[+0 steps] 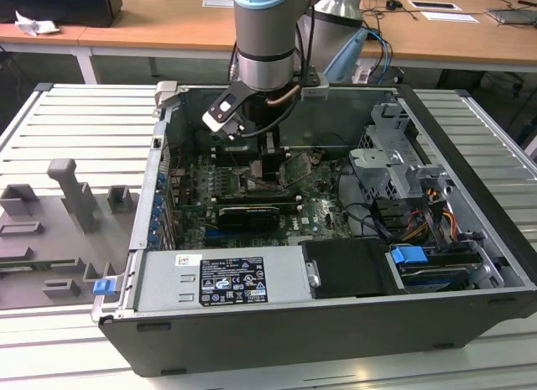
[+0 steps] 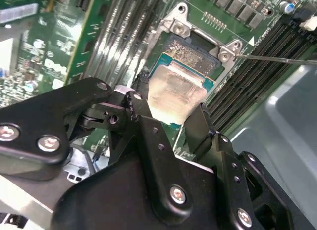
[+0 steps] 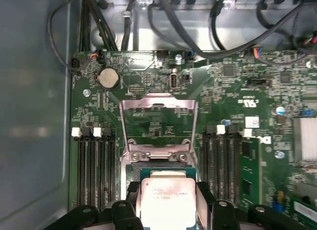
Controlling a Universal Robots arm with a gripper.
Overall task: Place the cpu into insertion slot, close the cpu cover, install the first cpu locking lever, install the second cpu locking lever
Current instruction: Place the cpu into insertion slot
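Tool: black tool (image 3: pixel 168 207) is pinching pale silvery square cpu (image 3: pixel 167 193).
Slot: silver-rimmed square insertion slot (image 2: pixel 190 47) is lying beneath it.
Cover: silver frame cpu cover (image 3: pixel 158 102) is standing open.

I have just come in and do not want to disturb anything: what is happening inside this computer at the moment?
A robot arm reaches down into an open computer case. Its claw is closed on the cpu, one finger at each of two opposite edges, and holds it at the insertion slot. Whether the chip is fully seated cannot be told. The cpu cover is swung open, so it is not yet closed.
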